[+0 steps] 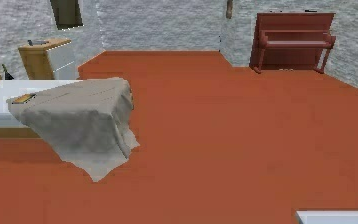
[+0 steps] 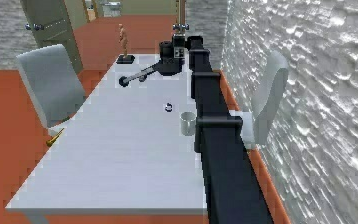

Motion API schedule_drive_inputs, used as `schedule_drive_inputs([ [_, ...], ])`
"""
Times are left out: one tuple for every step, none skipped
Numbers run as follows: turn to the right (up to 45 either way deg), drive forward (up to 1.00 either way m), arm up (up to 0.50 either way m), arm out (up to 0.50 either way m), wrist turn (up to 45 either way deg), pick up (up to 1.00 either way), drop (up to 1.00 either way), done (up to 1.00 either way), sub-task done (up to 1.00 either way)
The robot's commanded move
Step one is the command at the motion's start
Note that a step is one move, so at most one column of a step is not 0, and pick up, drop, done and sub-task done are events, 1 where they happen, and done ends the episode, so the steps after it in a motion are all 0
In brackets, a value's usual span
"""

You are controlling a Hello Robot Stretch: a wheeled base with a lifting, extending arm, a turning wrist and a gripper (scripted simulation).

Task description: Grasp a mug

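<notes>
A small pale mug (image 2: 188,122) stands on the long white table (image 2: 117,150), right beside the dark arm bar. The arm runs up the table's right side to the gripper's dark body, and its thin fingers reach left over bare tabletop. The gripper (image 2: 128,79) holds nothing and lies well beyond the mug, farther up the table. A tiny dark thing (image 2: 168,105) sits on the tabletop between the mug and the gripper.
A wooden figurine (image 2: 122,40) stands at the table's far end. A grey chair (image 2: 50,82) is on its left, a white chair (image 2: 271,92) between table and stone wall. Ahead lie red floor, a cloth-draped surface (image 1: 87,120) and a piano (image 1: 292,40).
</notes>
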Motion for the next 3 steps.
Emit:
schedule_drive_inputs([
  [0.0, 0.0, 0.0, 0.0, 45.0, 0.0, 0.0, 0.0, 0.0],
  [0.0, 0.0, 0.0, 0.0, 21.0, 0.0, 0.0, 0.0, 0.0],
  [0.0, 0.0, -0.3, 0.0, 0.0, 0.0, 0.0, 0.0, 0.0],
])
